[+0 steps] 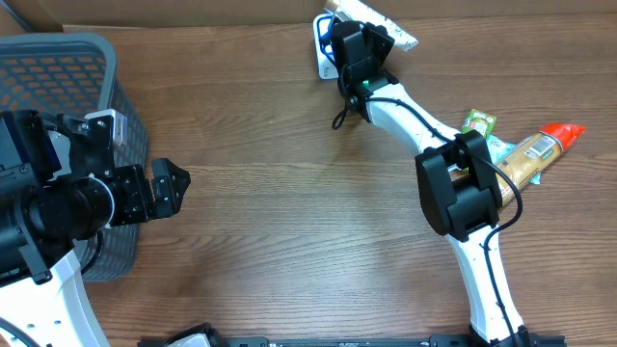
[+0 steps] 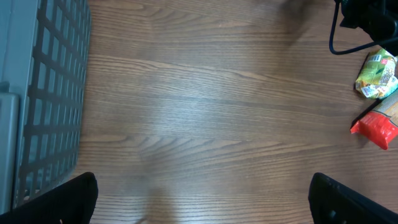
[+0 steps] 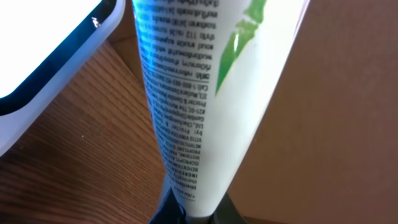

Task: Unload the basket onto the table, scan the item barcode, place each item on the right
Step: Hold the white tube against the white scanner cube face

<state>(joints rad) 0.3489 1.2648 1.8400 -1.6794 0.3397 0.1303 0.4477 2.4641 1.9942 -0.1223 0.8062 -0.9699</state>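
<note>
One brown wood-grain surface (image 1: 289, 193) carries everything. Grey mesh basket (image 1: 58, 106) sits at its left edge.

Left arm is beside the basket, partly overlapping it in the overhead view. Left gripper (image 1: 176, 191) has its jaws spread wide, nothing between them, hanging over bare wood. Its wrist view shows the two dark fingertips (image 2: 74, 199) in the bottom corners.

Right arm reaches from the near edge to the far side of the surface. Right gripper (image 3: 193, 215) is clamped tight on the flat crimped end of a white tube (image 3: 199, 93) with black fine print and a green mark.

The tube is lifted off the wood, just beside the scanner (image 1: 322, 48), which is a white unit with a dark rim at the far edge. Can't tell if the two touch. No barcode readable in the wrist view, only text.

Well to the right, lying loose: a tan plastic bag with a red end, and touching its end, a small green packet (image 1: 478, 122).
</note>
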